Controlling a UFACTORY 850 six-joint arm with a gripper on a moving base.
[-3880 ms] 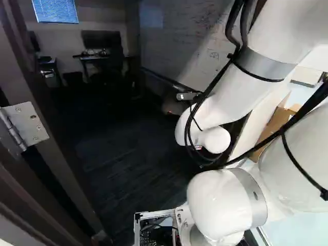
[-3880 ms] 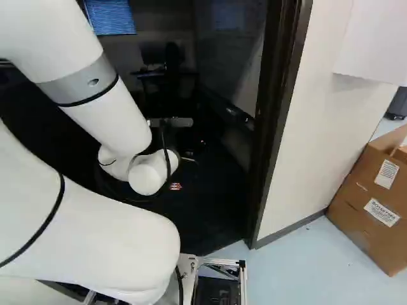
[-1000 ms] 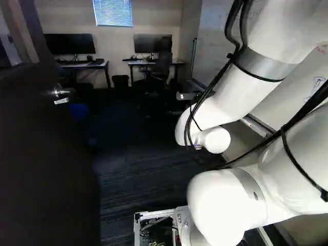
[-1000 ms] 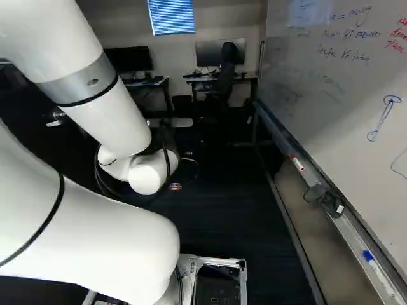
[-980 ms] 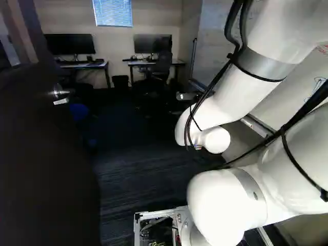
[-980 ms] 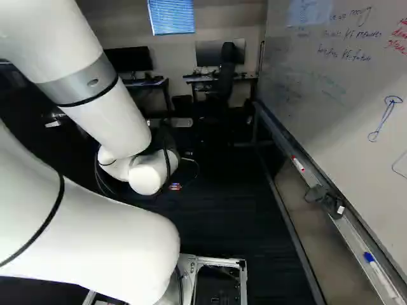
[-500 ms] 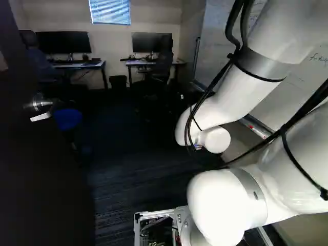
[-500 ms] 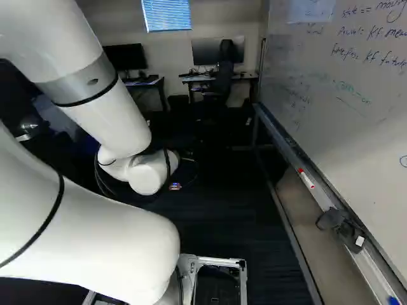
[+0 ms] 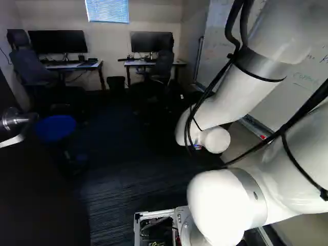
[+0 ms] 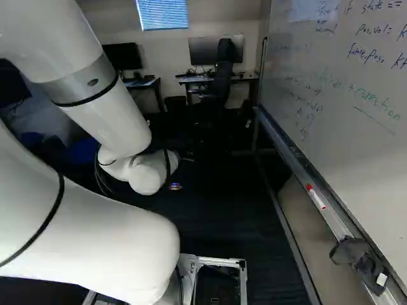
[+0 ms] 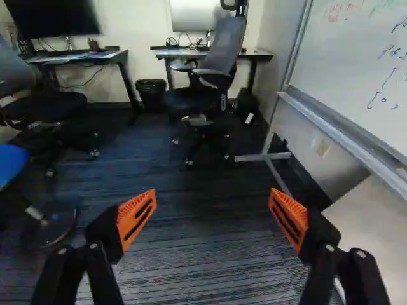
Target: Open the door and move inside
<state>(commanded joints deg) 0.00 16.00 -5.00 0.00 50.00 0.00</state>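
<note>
The door [image 9: 41,200] is swung open, and a blue stool [image 9: 55,128] is seen near it. The gripper [image 11: 213,206] is spread wide.

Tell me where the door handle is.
The door handle is at the left edge of the left base view, on the dark door, just left of the blue stool.

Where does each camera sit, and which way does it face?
Left base view: behind the arm, to its left; looks ahead and slightly down past the dark door. Arm right of middle.
Right base view: behind the arm, to its right; looks ahead and slightly down along the whiteboard. Arm left of middle.
Wrist view: on the wrist, looking along the open gripper toward two desks; both fingers show.
Shared: left base and wrist views both show the blue stool.
</note>
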